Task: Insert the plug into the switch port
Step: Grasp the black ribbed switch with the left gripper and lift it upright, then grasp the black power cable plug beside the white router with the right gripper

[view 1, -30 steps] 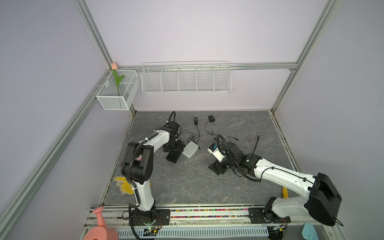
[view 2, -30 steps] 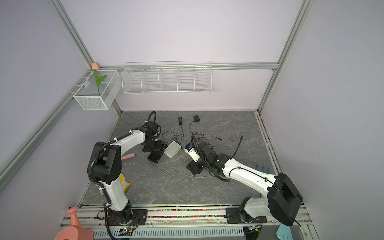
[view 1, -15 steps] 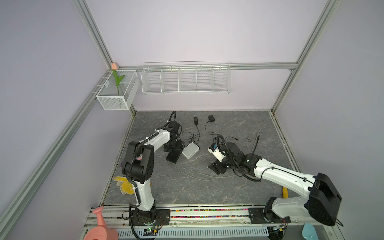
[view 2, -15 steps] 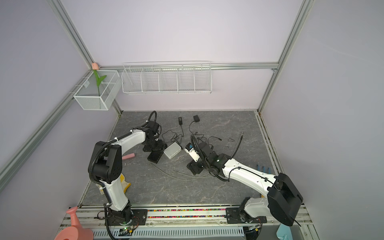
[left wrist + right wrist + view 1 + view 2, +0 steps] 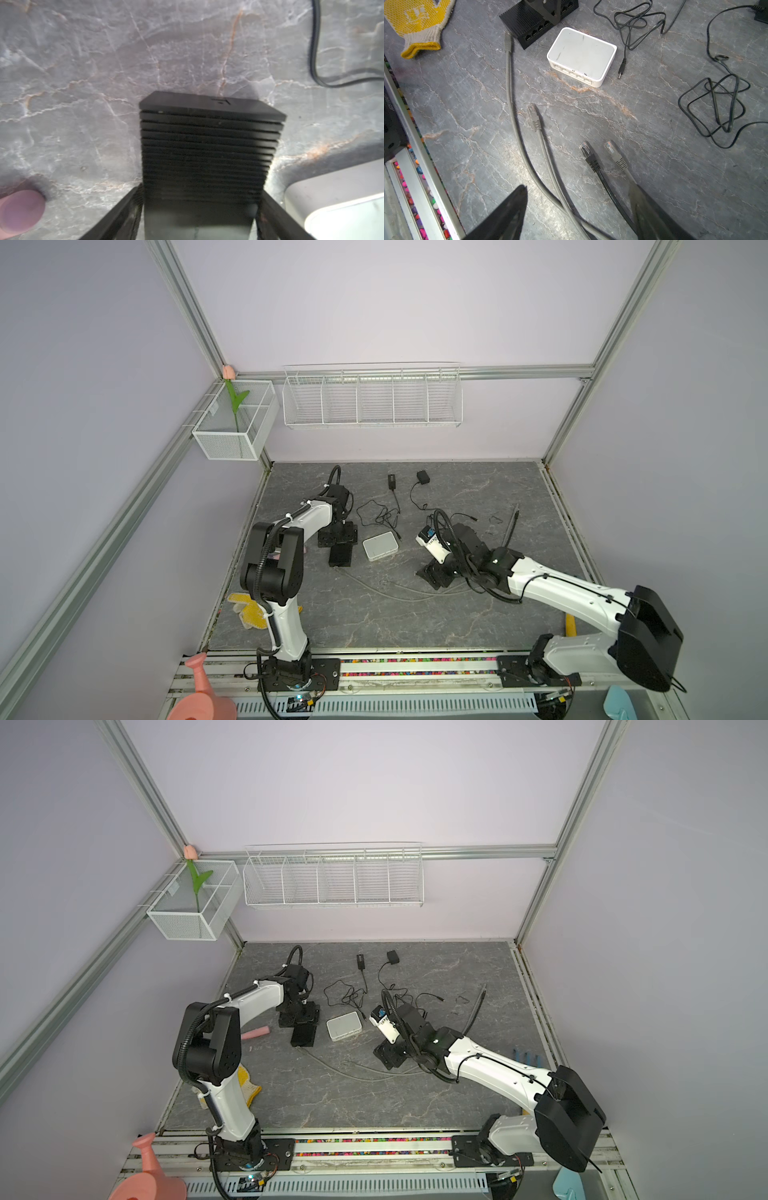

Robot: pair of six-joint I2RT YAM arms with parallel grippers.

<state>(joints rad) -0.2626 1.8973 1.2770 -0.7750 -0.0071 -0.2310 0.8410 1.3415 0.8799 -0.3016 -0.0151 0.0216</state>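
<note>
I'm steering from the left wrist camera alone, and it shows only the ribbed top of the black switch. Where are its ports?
Observer: The ports sit in a row on the side of the black switch that faces the white switch.
Operator: Any plug near them?
Observer: One grey plug lies just by the switch's front end, not inserted.
Operator: Is the right gripper holding a plug?
Observer: No. The right gripper is open, with cables lying between its fingers, none gripped.
</note>
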